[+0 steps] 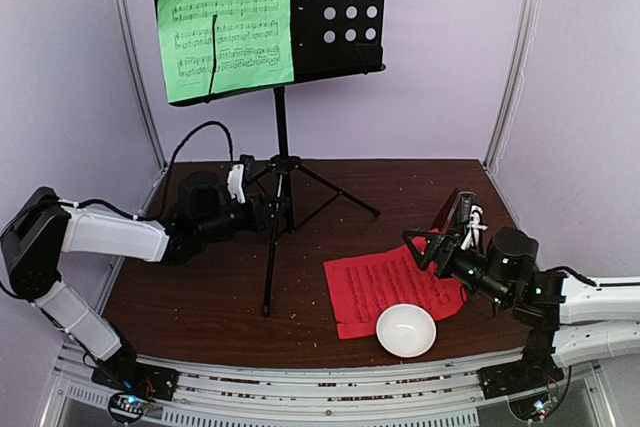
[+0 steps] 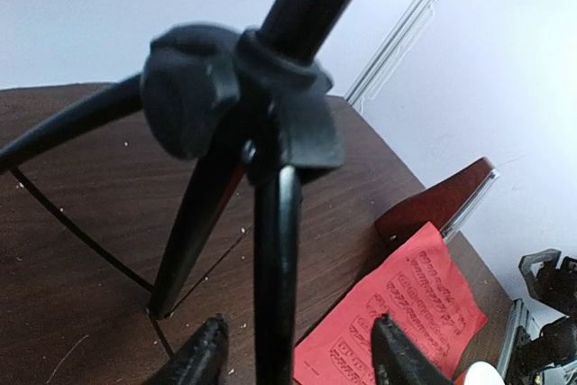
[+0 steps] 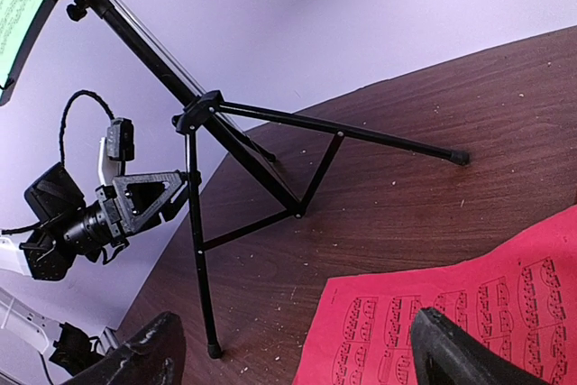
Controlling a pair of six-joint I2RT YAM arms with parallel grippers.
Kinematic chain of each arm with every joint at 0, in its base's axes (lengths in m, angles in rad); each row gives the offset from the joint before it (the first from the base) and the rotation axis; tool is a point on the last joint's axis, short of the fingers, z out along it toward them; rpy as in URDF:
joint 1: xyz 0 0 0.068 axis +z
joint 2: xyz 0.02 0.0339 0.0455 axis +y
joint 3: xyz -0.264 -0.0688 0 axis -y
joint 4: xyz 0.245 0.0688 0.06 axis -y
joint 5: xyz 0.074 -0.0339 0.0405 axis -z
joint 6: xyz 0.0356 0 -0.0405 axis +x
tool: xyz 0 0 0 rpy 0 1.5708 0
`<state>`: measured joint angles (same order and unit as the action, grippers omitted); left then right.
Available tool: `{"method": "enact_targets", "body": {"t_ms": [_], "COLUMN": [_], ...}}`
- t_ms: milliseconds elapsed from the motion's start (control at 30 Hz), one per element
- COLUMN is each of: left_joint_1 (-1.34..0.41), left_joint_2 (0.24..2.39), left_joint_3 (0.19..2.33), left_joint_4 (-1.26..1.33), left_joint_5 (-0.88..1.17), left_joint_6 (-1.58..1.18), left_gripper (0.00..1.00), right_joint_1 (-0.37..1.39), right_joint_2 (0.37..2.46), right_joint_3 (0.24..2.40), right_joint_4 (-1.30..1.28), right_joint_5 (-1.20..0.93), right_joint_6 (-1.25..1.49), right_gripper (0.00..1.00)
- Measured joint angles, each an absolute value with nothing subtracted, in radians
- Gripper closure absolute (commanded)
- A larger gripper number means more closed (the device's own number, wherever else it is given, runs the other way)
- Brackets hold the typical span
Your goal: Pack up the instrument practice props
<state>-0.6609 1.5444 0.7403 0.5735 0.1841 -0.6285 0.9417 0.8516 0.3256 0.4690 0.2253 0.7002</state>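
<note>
Your left gripper [image 2: 299, 356] is open, its jaws standing either side of the near leg of the stand [image 1: 281, 137], below the hub [image 2: 234, 87], with a gap on both sides. The stand is upright at the middle of the table [image 1: 200, 297], and the green sheet [image 1: 228, 17] rests on its desk [image 1: 340, 7]. The stand is stiff, but tall and likely top-heavy. The leg is a thin round tube that may slip or swing, so I'd take it at the pole or hub rather than far down a leg.

Your right gripper [image 3: 302, 358] is spread wide too, holding nothing, and hovers over the red sheet [image 1: 385, 282], which lies flat at the right. That sheet is light and floppy, so take it at a free edge. The bowl [image 1: 406, 330] sits on its near edge and will likely pin it.

The metronome [image 1: 452, 215] stands upright at the sheet's far edge. Its clear cover looks slick and fragile, so grip the body gently.
</note>
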Motion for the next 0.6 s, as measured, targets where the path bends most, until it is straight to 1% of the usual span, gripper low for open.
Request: {"method": "enact_targets", "body": {"t_ms": [67,133,300,400,600], "left_joint_1": [-0.661,-0.660,-0.599,-0.504,-0.324], "left_joint_2": [1.494,1.435,1.246,1.104,0.833], "left_joint_3": [0.733,0.721,0.651,0.589,0.560], "left_joint_4": [0.566,0.554,0.506,0.442,0.257], "left_joint_5": [0.161,0.140,0.127,0.147,0.262], "left_joint_6": [-0.624,-0.616,-0.603,-0.603,-0.593], "left_gripper": [0.26,0.22,0.18,0.15,0.16], "right_joint_1": [0.942,0.942,0.942,0.947,0.984], "right_joint_2": [0.857,0.874,0.989,1.089,1.281], "right_joint_3": [0.344,0.374,0.546,0.693,0.992], "right_joint_4": [0.468,0.465,0.441,0.425,0.402], "right_joint_5": [0.216,0.208,0.159,0.107,-0.011], "right_joint_6": [0.693,0.683,0.653,0.631,0.593], "right_gripper": [0.11,0.11,0.12,0.13,0.16]}}
